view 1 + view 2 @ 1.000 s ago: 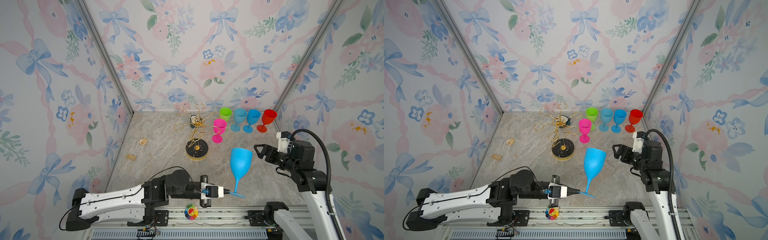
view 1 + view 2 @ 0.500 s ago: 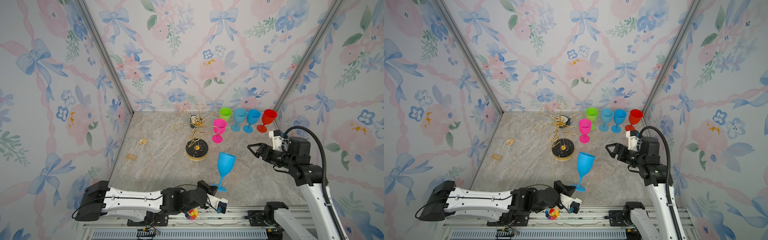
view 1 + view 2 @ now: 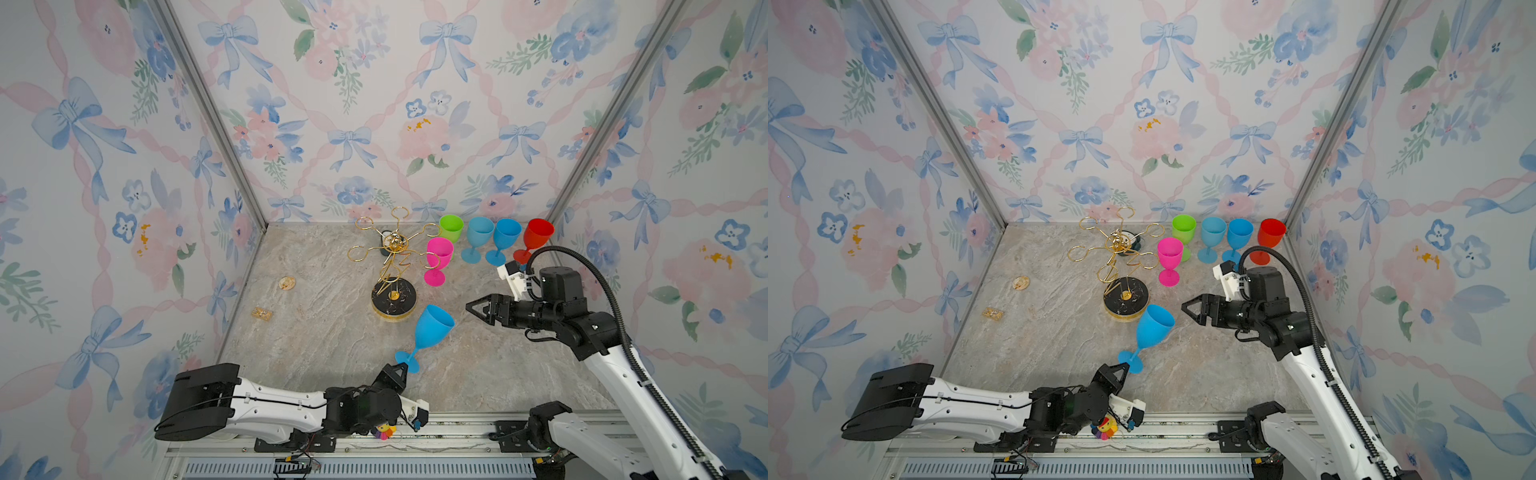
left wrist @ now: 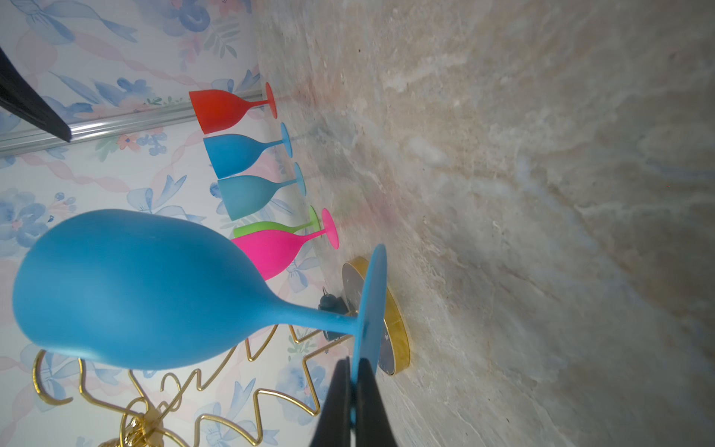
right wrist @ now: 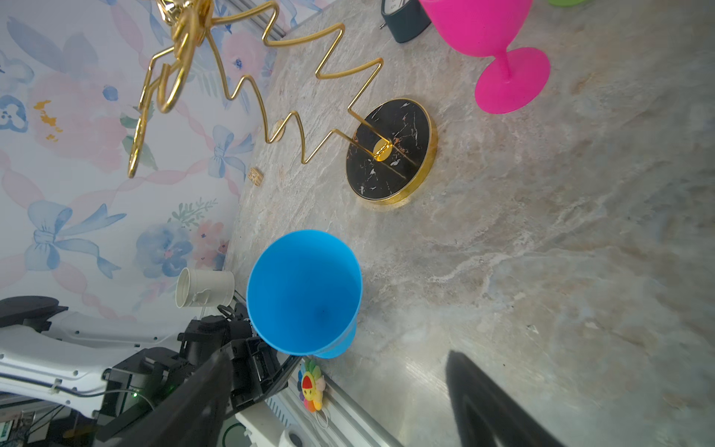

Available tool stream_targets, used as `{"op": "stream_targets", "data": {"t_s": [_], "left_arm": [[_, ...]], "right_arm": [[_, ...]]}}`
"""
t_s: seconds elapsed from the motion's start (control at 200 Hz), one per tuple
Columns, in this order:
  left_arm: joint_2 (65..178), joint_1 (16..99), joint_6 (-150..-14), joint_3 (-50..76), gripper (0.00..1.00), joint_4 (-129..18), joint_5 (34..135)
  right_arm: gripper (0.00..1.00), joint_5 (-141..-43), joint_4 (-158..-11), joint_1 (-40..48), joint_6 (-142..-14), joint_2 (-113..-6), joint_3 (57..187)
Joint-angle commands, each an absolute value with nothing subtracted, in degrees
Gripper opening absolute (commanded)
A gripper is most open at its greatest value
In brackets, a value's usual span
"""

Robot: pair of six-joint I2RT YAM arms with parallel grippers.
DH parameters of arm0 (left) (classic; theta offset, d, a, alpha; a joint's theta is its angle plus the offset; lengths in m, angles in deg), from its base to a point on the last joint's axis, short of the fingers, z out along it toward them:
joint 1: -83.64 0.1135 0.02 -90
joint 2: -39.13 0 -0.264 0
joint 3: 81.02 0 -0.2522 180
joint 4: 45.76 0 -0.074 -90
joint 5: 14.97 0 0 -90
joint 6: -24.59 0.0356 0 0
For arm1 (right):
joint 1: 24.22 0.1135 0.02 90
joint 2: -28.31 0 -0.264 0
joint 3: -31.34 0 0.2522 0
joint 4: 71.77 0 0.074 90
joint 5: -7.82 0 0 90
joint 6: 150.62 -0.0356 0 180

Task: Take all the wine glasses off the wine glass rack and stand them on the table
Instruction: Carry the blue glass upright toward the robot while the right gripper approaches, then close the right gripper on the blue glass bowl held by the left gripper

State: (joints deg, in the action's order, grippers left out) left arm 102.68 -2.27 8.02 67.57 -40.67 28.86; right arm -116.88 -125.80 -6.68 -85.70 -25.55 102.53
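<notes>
A: Where's the glass?
B: My left gripper (image 3: 401, 368) pinches the blue wine glass (image 3: 432, 328) by its foot rim, tilted, off the wine glass rack (image 3: 395, 266). Right gripper (image 3: 473, 309) gapes wide beside the bowl
A: Next?
B: Stand it upright, I reckon: bare tabletop (image 3: 478, 374) on the right, rack base close

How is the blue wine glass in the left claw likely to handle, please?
Likely top-heavy: the blue wine glass has a wide bowl on a thin stem. Matte, opaque: probably light plastic. The left claw pinches only its foot, so it may swing.
</notes>
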Motion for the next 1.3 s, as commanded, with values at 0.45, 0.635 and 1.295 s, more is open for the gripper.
{"op": "stream_targets", "data": {"t_s": [0.45, 0.635, 1.295], "left_arm": [[86.9, -2.4, 24.7, 79.0, 0.00, -26.6, 24.9], [84.9, -2.4, 25.5, 80.3, 0.00, -26.5, 25.5], [86.8, -2.4, 27.0, 79.8, 0.00, -27.0, 25.4]], "right_arm": [[0.89, -111.2, -122.9, 7.4, -84.0, -29.8, 105.6], [0.88, -110.3, -120.4, 10.7, -84.7, -32.1, 105.8], [0.83, -107.0, -113.2, 12.5, -87.7, -34.6, 103.0]]}}
